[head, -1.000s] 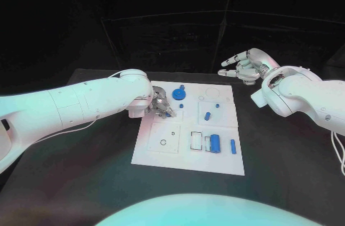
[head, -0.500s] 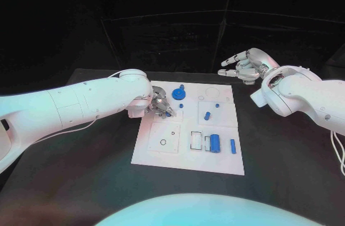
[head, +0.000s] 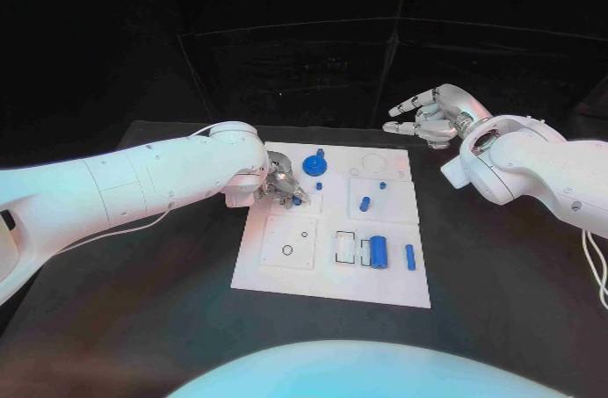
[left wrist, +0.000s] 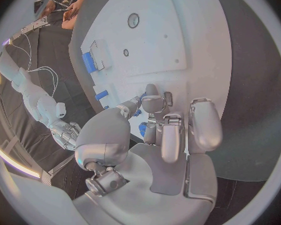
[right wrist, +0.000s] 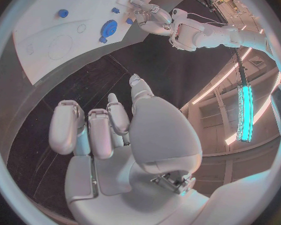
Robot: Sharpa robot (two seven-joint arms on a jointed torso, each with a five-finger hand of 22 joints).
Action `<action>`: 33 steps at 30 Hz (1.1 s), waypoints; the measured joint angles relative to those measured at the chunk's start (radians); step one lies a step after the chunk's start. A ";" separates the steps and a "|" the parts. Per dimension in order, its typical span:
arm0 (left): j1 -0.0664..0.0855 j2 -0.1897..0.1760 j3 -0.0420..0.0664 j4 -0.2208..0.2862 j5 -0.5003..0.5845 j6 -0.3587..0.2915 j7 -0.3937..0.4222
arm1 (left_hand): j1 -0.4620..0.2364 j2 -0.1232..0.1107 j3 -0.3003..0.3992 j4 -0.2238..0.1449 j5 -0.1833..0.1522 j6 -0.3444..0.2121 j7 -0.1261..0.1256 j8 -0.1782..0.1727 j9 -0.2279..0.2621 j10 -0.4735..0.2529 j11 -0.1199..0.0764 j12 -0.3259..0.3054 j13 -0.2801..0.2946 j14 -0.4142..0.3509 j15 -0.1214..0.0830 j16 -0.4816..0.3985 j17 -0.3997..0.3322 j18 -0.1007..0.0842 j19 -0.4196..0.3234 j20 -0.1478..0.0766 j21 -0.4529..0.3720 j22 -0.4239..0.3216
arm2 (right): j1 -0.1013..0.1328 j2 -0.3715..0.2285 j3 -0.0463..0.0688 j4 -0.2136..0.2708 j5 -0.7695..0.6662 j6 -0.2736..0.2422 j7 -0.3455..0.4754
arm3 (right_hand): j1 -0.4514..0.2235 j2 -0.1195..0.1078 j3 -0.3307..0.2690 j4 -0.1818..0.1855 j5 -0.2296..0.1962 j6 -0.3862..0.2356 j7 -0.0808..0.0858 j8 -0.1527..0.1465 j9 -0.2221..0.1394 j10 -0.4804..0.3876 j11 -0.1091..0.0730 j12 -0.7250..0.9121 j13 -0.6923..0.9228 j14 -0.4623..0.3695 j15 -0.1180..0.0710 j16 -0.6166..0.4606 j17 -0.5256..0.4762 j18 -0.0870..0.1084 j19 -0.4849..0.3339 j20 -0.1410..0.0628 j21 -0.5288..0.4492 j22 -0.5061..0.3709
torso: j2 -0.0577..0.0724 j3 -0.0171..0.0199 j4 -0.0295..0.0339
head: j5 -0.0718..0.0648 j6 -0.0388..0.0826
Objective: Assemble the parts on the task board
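The white task board (head: 332, 279) lies in the middle of the black table. My left hand (head: 281, 184) hovers low over the board's far left part. Its thumb and a finger pinch a small blue part (head: 298, 200), which the left wrist view shows between the fingers (left wrist: 142, 129). A blue round part (head: 314, 165) sits just beyond that hand. A blue peg (head: 365, 204), a thick blue cylinder (head: 378, 250) and a slim blue peg (head: 410, 256) lie further right and nearer. My right hand (head: 430, 117) is raised past the board's far right corner, fingers spread and empty.
Outlined recesses mark the task board's (left wrist: 172, 40) near left (head: 289, 249) and far right (head: 375, 163). In the right wrist view my right hand (right wrist: 109, 135) hangs over black table, with the board (right wrist: 47, 40), the round part (right wrist: 109, 28) and my left hand (right wrist: 150, 15) beyond it.
My left hand's fingertips with the small blue part have shifted very slightly over the board. My right hand has stayed still.
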 measured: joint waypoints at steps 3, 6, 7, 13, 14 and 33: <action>0.000 0.000 0.000 -0.001 0.001 -0.001 0.000 | -0.004 -0.004 -0.008 0.008 0.000 0.003 0.003 0.000 0.001 0.000 0.000 0.004 0.000 0.000 0.000 0.000 0.000 0.000 0.000 0.000 0.000 0.000 | 0.000 0.000 0.000 0.000 0.000 0.000 0.000 | 0.000 0.000 0.000 0.000 0.000 0.000 0.000 0.000 0.000 0.000 0.000 0.000 0.000 0.000 0.000 0.000 0.000 0.000 0.000 0.000 0.000 0.000 | 0.000 0.0001 0.0000 | 0.000 0.000; 0.000 0.000 0.000 -0.002 0.001 -0.001 0.000 | -0.007 -0.007 -0.015 0.009 0.000 0.003 0.003 0.000 0.001 0.000 0.000 0.004 0.000 0.000 0.000 0.000 0.000 0.000 0.000 0.000 0.000 0.000 | 0.000 0.000 0.000 0.000 0.000 0.000 0.000 | 0.000 0.000 0.000 0.000 0.000 0.000 0.000 0.000 0.000 0.000 0.000 0.000 0.000 0.000 0.000 0.000 0.000 0.000 0.000 0.000 0.000 0.000 | 0.000 0.0002 -0.0001 | 0.000 0.001; 0.000 0.000 0.000 -0.002 0.002 -0.001 0.000 | -0.008 -0.008 -0.016 0.010 0.000 0.003 0.003 0.000 0.001 0.000 0.000 0.004 0.000 0.000 0.000 0.000 0.000 0.000 0.000 0.000 0.000 0.001 | 0.000 0.000 0.000 0.000 0.000 0.000 0.000 | 0.000 0.000 0.000 0.000 0.000 0.000 0.000 0.000 0.000 0.000 0.000 0.000 0.000 0.000 0.000 0.000 0.000 0.000 0.000 0.000 0.000 0.000 | 0.000 0.0002 -0.0001 | 0.000 0.001; 0.000 0.000 0.000 -0.002 0.002 -0.002 0.000 | -0.016 -0.016 -0.041 0.015 0.000 0.003 0.003 0.000 0.002 0.000 0.000 0.004 0.000 0.000 0.000 0.000 0.000 0.000 0.000 0.000 0.000 0.001 | 0.000 0.000 0.000 0.000 0.000 0.001 0.000 | 0.000 0.000 0.000 0.000 0.000 0.000 0.000 0.000 0.000 0.000 0.000 0.000 0.000 0.000 0.000 0.000 0.000 0.000 0.000 0.000 0.000 0.000 | 0.000 0.0002 -0.0001 | -0.002 0.001; 0.000 -0.001 0.000 -0.001 0.002 -0.002 0.000 | -0.016 -0.016 -0.048 0.017 0.000 0.003 0.003 0.000 0.002 0.000 0.000 0.004 0.000 0.000 0.000 0.000 0.000 0.000 0.000 0.000 0.000 0.001 | 0.000 0.000 0.000 0.000 0.000 0.001 0.000 | 0.000 0.000 0.000 0.000 0.000 0.000 0.000 0.000 0.000 0.000 0.000 0.000 0.000 0.000 0.000 0.000 0.000 0.000 0.000 0.000 0.000 0.000 | 0.000 0.0002 -0.0001 | -0.002 0.001; 0.041 -0.061 0.101 0.057 0.005 -0.053 0.001 | 0.071 -0.074 -0.264 0.056 0.000 -0.063 0.026 -0.038 -0.007 -0.052 0.019 -0.081 -0.104 0.000 0.000 0.000 0.000 0.000 -0.019 0.001 -0.070 -0.070 | 0.000 0.007 0.000 -0.019 0.002 0.004 0.000 | 0.000 0.000 0.000 0.000 0.000 0.000 0.000 0.000 0.000 0.000 0.000 0.000 -0.002 0.000 0.000 0.000 0.000 0.000 0.000 0.000 0.000 -0.002 | 0.000 -0.0006 0.0003 | -0.003 0.010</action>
